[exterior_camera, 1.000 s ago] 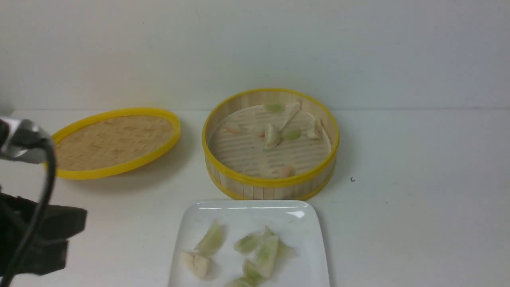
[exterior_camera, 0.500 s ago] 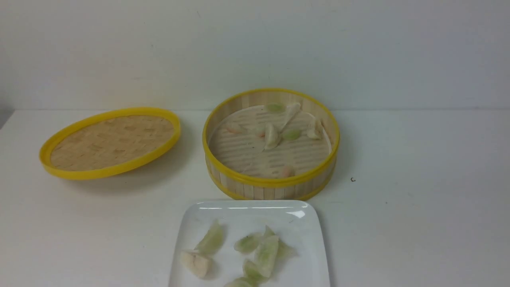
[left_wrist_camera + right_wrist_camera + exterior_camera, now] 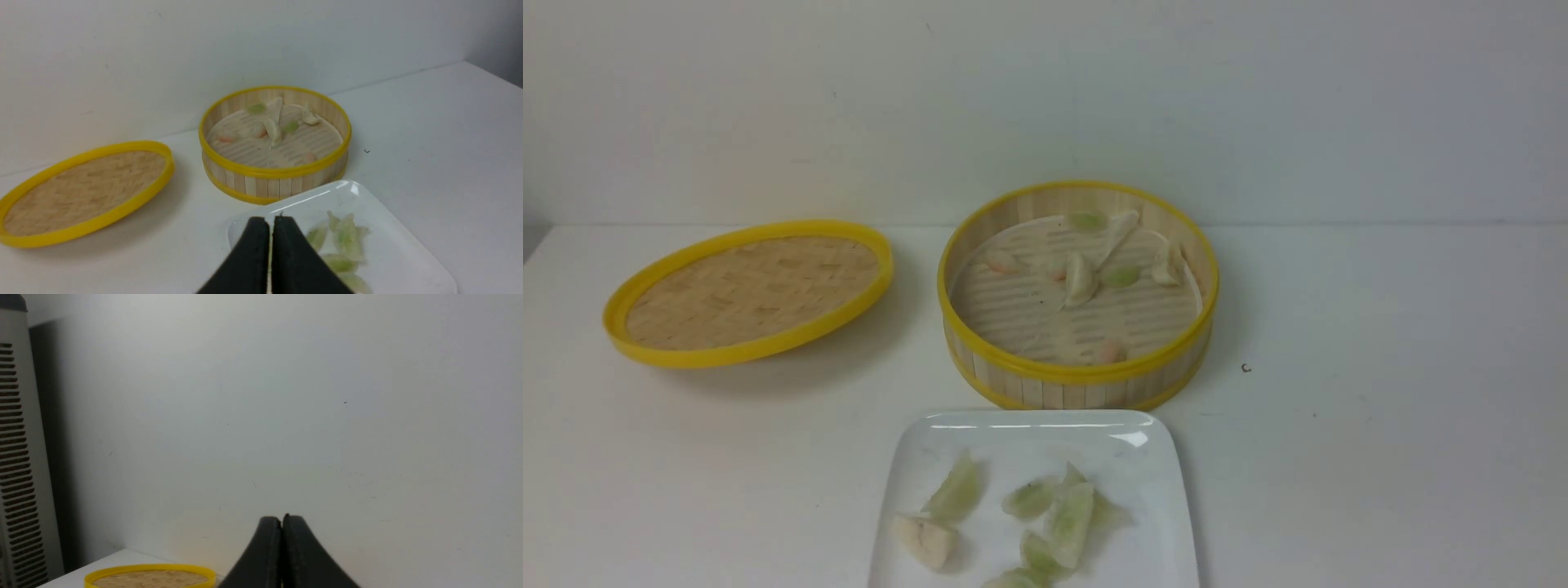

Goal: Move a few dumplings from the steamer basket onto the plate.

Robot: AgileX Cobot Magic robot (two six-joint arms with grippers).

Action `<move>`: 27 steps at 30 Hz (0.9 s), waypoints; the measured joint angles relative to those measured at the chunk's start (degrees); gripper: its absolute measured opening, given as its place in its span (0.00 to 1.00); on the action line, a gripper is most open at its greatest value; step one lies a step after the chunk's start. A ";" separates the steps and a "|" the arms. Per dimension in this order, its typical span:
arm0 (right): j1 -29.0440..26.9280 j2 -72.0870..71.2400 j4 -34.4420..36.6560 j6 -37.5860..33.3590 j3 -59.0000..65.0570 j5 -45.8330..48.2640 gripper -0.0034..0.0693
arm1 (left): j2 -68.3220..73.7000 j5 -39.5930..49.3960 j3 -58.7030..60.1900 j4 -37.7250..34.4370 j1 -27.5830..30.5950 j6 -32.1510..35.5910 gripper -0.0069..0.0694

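Front view shows green dumplings (image 3: 1120, 276) in the steamer basket (image 3: 1078, 374), likely soft, slick, featherlight: pinch mid-body gently; left gripper (image 3: 271, 228) and right gripper (image 3: 282, 524) both pressed together, empty.

No text, label, brand, number or sign can be read in any view. The steamer basket (image 3: 1078, 371), its lid (image 3: 747, 292), the plate (image 3: 1160, 490) and the white table (image 3: 1380, 408) all bear no readable lettering.
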 joint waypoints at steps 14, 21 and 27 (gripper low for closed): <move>0.00 0.00 0.00 0.00 0.00 0.00 0.03 | -0.12 -20.85 12.16 3.06 0.00 2.94 0.08; 0.00 0.00 0.00 0.00 0.00 0.08 0.03 | -5.14 -36.48 32.22 17.93 0.00 -9.05 0.08; 0.00 0.00 0.00 0.00 0.00 0.17 0.03 | -10.12 -38.12 44.84 24.24 0.00 -14.74 0.08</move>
